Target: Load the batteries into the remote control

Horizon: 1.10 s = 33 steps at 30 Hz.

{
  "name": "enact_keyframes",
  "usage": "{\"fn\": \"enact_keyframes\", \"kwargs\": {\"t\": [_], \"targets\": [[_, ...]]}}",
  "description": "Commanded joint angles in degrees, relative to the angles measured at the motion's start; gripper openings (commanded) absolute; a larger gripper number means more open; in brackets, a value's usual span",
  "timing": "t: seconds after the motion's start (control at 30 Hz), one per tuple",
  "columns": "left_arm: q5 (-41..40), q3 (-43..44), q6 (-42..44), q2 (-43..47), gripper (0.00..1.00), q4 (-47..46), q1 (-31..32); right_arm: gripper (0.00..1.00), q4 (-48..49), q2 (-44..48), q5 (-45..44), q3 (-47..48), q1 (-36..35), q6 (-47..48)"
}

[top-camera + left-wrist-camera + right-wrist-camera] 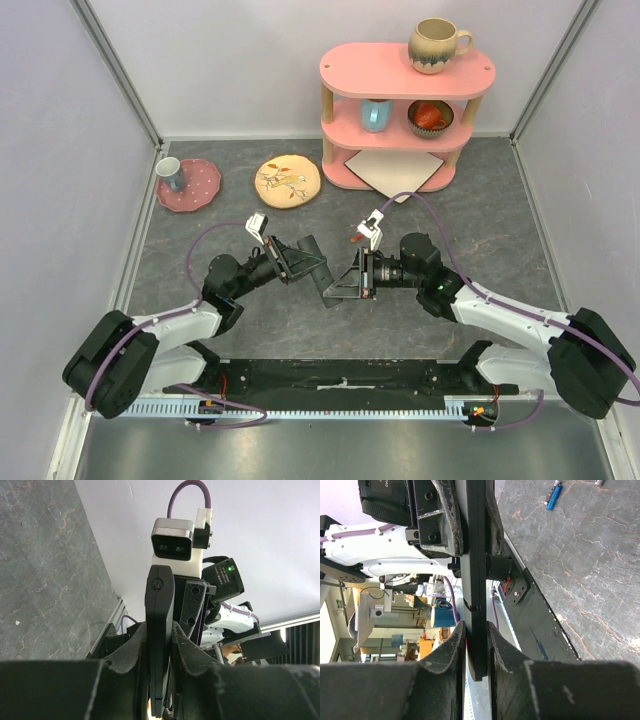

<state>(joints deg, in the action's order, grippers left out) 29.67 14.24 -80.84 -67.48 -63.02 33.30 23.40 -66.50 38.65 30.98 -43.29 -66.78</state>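
Between the closed fingers of the left hand (159, 637) sits the remote control (160, 595), clamped edge-on and raised off the desk (45, 580). The right hand (476, 637) pinches the same black bar further along, so each hand has one end, probably to steady it while the battery cover is worked. I can't see the bay from either side. Beyond the right hand and well apart from it, a blue battery (553, 495) lies on the desk, so I'd guess nothing is loaded yet. Far past both hands stands a pink shelf (400, 70) with a mug (437, 45) on top.
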Motion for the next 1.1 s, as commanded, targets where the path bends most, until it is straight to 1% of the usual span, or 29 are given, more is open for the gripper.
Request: {"fn": "enact_keyframes", "kwargs": {"t": [0.0, 0.27, 1.07], "targets": [[9.18, -0.44, 3.40, 2.79, 0.02, 2.38, 4.40, 0.00, 6.92, -0.82, -10.00, 1.10, 2.59, -0.54], [9.70, -0.79, 5.87, 5.08, 0.02, 7.12, 5.90, 0.06, 7.28, -2.32, -10.62, 2.85, 3.91, -0.98], [9.70, -0.79, 6.92, 4.64, 0.02, 7.39, 8.62, 0.12, 9.47, -6.71, -10.53, 7.60, 6.28, -2.21]]}}
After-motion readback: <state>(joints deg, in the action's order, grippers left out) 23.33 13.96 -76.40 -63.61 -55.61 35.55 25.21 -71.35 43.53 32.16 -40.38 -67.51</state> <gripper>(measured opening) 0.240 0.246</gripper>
